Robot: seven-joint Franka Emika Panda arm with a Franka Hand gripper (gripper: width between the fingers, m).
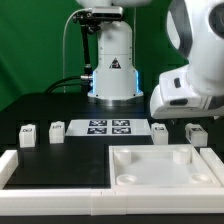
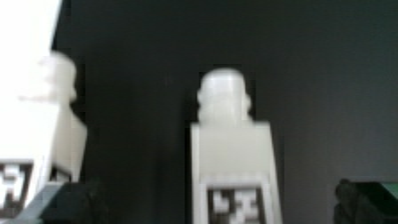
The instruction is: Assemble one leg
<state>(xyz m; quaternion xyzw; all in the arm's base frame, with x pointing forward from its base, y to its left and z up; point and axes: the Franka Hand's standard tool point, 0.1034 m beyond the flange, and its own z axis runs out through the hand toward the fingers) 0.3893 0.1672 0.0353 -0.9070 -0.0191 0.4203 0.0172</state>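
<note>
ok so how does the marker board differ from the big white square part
The marker board is thin and flat; the square part is thicker, with a raised rim and round sockets. The marker board carries four tags; the square part shows none. The square part is larger than the marker board and nearer the camera. Both are white, lying flat on the black table.

We see a white, rounded arm (image 1: 195,35) on a white base (image 1: 112,50) that bears a black triangular warning mark (image 1: 117,65) and glows blue at its foot. A black cable (image 1: 68,45) curves beside the base, and the gripper (image 2: 210,200) ends in dark fingertips (image 2: 366,196).
</note>
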